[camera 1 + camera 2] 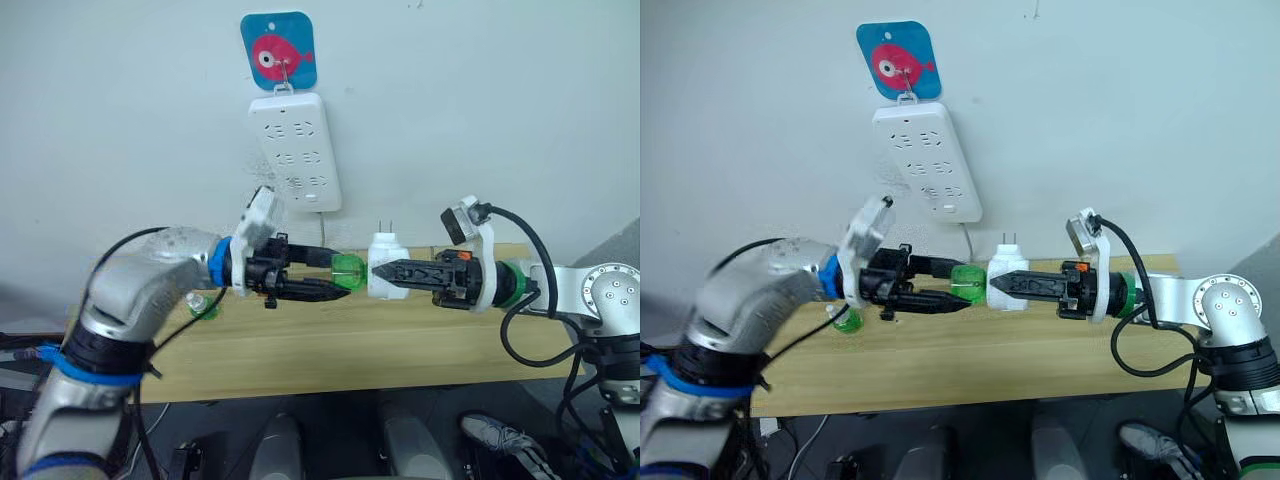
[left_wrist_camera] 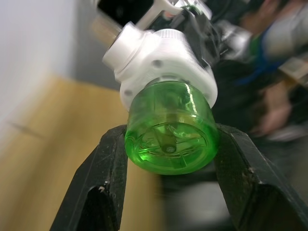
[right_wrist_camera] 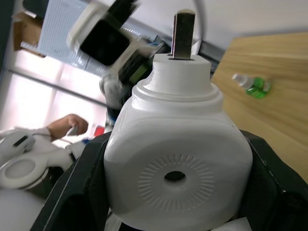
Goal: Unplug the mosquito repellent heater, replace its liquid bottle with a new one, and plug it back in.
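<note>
Both arms reach inward, level above the wooden table (image 1: 330, 350); right gripper (image 1: 385, 272) clamps the mosquito repellent heater (image 1: 383, 262), prongs up; left gripper (image 1: 335, 278) pinches its green bottle (image 1: 347, 270), axis horizontal.

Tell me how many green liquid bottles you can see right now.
2: one bottle sits in the left gripper against the heater; the other bottle stands on the wooden table behind the left arm.

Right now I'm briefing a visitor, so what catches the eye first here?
Above the wooden table, the two grippers meet: the right gripper holds the mosquito repellent heater, prongs up, while the left gripper grips the green bottle at its end. A white power strip hangs on the wall behind.
</note>
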Available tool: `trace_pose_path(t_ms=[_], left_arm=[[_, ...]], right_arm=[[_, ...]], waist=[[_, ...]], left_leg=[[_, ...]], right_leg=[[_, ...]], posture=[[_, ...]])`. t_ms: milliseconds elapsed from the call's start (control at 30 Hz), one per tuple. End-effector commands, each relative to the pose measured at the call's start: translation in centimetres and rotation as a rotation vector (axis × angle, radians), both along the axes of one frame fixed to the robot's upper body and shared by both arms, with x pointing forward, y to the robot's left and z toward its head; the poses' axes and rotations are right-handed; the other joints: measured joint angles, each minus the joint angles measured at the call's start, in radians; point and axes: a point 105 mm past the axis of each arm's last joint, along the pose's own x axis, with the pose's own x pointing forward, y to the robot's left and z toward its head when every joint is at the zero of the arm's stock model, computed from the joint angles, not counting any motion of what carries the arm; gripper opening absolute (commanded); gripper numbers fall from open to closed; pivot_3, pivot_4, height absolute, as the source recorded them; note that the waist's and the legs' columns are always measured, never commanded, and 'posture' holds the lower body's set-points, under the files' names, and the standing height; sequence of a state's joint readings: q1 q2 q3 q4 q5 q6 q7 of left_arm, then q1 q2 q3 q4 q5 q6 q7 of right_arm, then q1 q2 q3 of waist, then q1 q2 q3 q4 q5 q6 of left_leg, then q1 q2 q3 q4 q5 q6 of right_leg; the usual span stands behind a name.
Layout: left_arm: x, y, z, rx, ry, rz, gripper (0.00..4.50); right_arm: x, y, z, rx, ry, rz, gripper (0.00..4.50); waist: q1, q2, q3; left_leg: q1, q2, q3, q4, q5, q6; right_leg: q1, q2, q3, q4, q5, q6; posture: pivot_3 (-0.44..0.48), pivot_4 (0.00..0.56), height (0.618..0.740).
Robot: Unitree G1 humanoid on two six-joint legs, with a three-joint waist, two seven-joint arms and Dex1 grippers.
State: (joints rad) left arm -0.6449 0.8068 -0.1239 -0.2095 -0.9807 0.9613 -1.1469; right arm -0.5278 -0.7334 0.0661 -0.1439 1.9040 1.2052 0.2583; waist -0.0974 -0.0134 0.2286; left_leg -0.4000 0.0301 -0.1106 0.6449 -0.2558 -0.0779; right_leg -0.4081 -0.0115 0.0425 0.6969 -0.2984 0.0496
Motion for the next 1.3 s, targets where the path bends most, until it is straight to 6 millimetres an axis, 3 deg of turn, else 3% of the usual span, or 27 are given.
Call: trace_pose_path(t_ms=[33, 167, 300, 400, 533, 767, 1000, 1133, 1267, 1300], left_arm=[[0.0, 1.0, 0.7, 0.006, 0.093, 0.036, 2.24], [0.3, 0.6, 0.7, -0.014, -0.015, 0.067, 2.24], [0.6, 0.8, -0.5, 0.028, -0.189, 0.069, 3.52], [-0.1, 1.6, -2.5, 0.084, -0.363, 0.023, 4.44], [0.2, 1.8, -3.8, 0.059, -0.553, 0.069, 4.47], [0.0, 0.1, -0.9, -0.156, -0.976, 0.083, 4.47], [-0.3, -0.1, -1.3, -0.17, -1.013, 0.038, 4.47], [-0.4, -0.1, -2.2, -0.155, -0.98, 0.01, 3.59], [-0.4, -0.4, -1.6, -0.178, -0.993, 0.017, 2.31], [-0.4, -0.5, -1.3, -0.184, -1.0, 0.014, 2.18]], right_arm=[[-0.4, -0.1, 0.4, 0.003, -0.023, 0.021, 3.04], [-0.5, -0.2, 0.5, 0.007, -0.02, 0.022, 3.04], [-0.4, -0.2, 0.5, 0.012, -0.012, 0.018, 3.04], [-0.3, -0.3, 0.5, 0.013, -0.011, 0.013, 3.04], [-0.1, -0.3, 0.6, 0.014, -0.012, 0.01, 3.04], [-0.1, -0.4, 0.5, 0.009, -0.011, 0.005, 3.04], [-0.1, -0.3, 0.5, 0.009, -0.013, 0.003, 3.04], [-0.1, -0.3, 0.5, 0.011, -0.015, 0.002, 3.04], [-0.2, -0.2, 0.5, 0.013, -0.015, 0.0, 3.04], [-0.2, -0.2, 0.5, 0.013, -0.015, 0.0, 3.04]], waist=[[-0.002, 0.0, 0.0], [0.0, 0.0, 0.002], [0.003, 0.0, 0.002], [0.004, 0.001, 0.002], [0.014, 0.001, 0.004], [0.035, 0.0, 0.005], [0.028, 0.0, 0.005], [0.018, 0.0, 0.005], [0.015, 0.0, 0.005], [0.015, 0.0, 0.005]], left_leg=[[0.0, 0.0, 0.001, 0.0, 0.0, 0.0], [0.0, 0.0, 0.001, -0.001, 0.0, 0.0], [0.0, 0.0, 0.001, -0.001, 0.0, 0.0], [0.0, 0.0, 0.002, -0.001, 0.0, 0.0], [0.0, 0.0, 0.003, -0.001, 0.0, 0.0], [-0.001, -0.001, 0.004, 0.001, 0.0, 0.0], [-0.001, 0.0, 0.003, 0.0, 0.0, 0.0], [-0.001, 0.0, 0.003, 0.0, 0.0, 0.0], [-0.001, 0.0, 0.003, 0.0, 0.0, 0.0], [-0.001, 0.0, 0.003, 0.0, 0.0, 0.0]], right_leg=[[0.0, 0.0, 0.0, 0.0, 0.0, 0.0], [-0.001, 0.0, 0.0, -0.001, 0.003, -0.005], [-0.001, 0.0, 0.001, -0.001, 0.003, -0.005], [-0.001, 0.0, 0.002, -0.001, 0.003, -0.005], [-0.001, 0.0, 0.002, -0.002, 0.003, -0.005], [-0.001, -0.002, 0.002, -0.002, 0.003, -0.005], [-0.001, -0.001, 0.002, -0.002, 0.003, -0.005], [-0.001, -0.001, 0.002, -0.001, 0.003, -0.005], [-0.001, -0.001, 0.002, -0.001, 0.003, -0.005], [-0.001, -0.001, 0.002, -0.001, 0.003, -0.005]], posture=[[-0.11, 0.202, 0.725], [-0.107, 0.203, 0.725], [-0.102, 0.204, 0.725], [-0.102, 0.204, 0.725], [-0.103, 0.205, 0.725], [-0.111, 0.205, 0.725], [-0.114, 0.206, 0.725], [-0.115, 0.207, 0.725], [-0.113, 0.208, 0.725], [-0.113, 0.208, 0.725]])
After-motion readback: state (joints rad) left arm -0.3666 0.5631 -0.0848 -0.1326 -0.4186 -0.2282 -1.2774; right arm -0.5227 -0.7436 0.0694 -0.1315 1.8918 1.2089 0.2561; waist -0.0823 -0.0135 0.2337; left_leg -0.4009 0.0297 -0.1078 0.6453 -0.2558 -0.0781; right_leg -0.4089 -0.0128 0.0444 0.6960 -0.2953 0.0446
